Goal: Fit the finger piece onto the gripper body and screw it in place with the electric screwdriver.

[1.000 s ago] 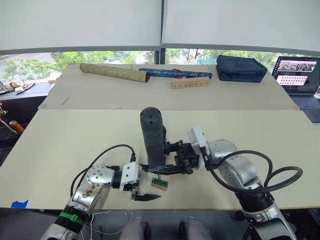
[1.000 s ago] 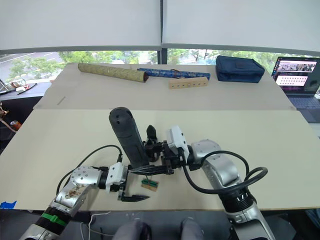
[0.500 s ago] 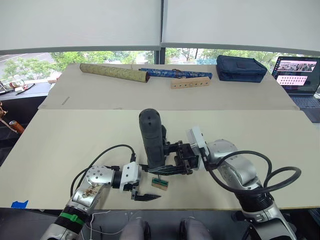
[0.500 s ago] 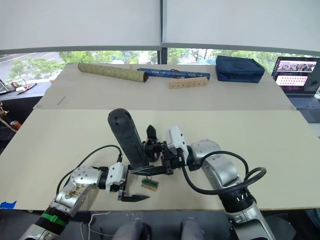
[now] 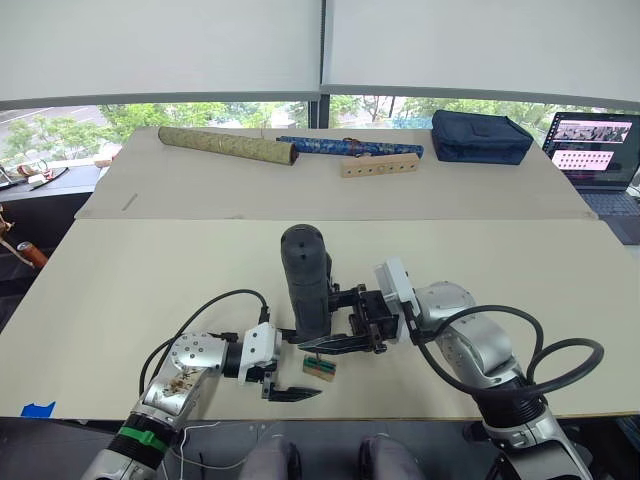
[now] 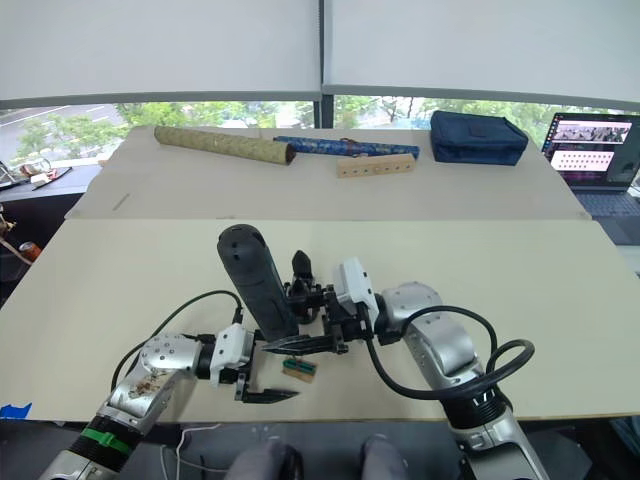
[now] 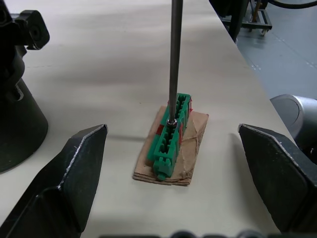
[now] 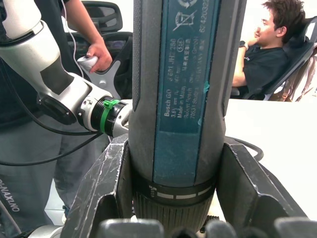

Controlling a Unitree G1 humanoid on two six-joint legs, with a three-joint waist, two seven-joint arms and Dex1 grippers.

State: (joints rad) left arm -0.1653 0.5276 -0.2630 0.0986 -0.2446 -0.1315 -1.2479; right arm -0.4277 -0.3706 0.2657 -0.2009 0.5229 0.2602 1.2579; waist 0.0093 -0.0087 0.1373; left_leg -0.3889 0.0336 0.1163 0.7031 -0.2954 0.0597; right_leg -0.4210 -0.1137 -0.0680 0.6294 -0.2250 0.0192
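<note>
Two pincers meet near the desk's (image 5: pixel 120 270) front edge. The right pincer (image 5: pixel 335 325) pinches the screwdriver (image 5: pixel 305 280), which stands nearly upright, its black fingers (image 8: pixel 106 186) pressed against both sides of the barrel. The screwdriver's thin metal bit (image 7: pixel 174 59) points down and touches a green strip (image 7: pixel 171 136) lying on a scrap of brown cardboard (image 7: pixel 190 148). The left pincer (image 7: pixel 173 163) rests low on the desk with its fingers spread wide, the green strip between them and touching neither. Just right of the screwdriver sits the gripper body (image 6: pixel 305 285). At the desk's far side lie an olive roll (image 5: pixel 228 146), a blue roll (image 5: pixel 345 146), a wooden block (image 5: pixel 380 166) and a navy pouch (image 5: pixel 482 137).
</note>
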